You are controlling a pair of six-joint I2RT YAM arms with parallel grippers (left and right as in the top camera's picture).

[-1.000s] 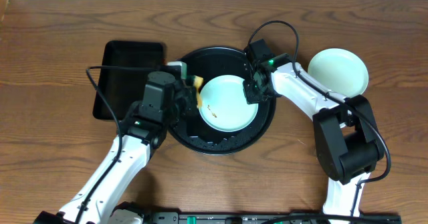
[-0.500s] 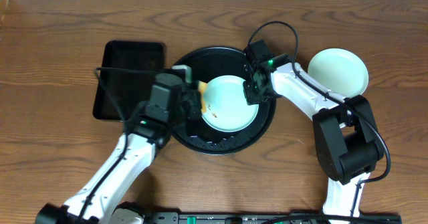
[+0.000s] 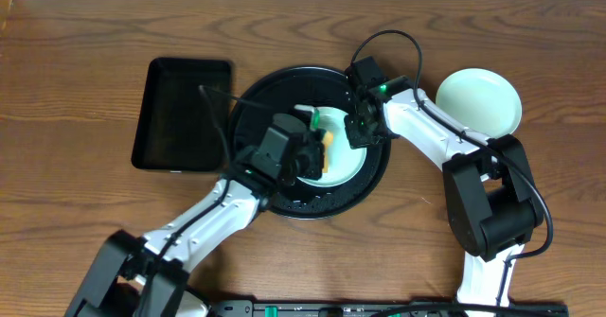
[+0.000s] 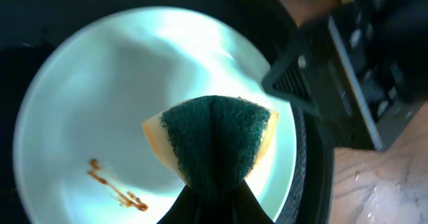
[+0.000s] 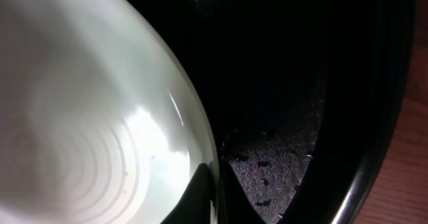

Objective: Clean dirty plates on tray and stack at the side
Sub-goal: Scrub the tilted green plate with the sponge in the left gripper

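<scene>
Left wrist view: the left end effector [image 4: 214, 200] is clamped on a green-faced sponge [image 4: 214, 137] over the aqua plate [image 4: 87, 97], possibly touching it, beside a brown streak [image 4: 114, 187]. That plate lies in the round black tray [image 3: 270, 95], its rim pinched by the right end effector [image 5: 215, 197]. A second plate [image 3: 478, 101] sits on the bench [image 3: 76, 61].

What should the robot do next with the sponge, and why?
Probably slide the sponge sideways onto the brown streak and rub. The left claw grips the sponge over the plate, but beside the streak, not on it. The right claw pinches the plate's rim, so it seems steadied.
</scene>
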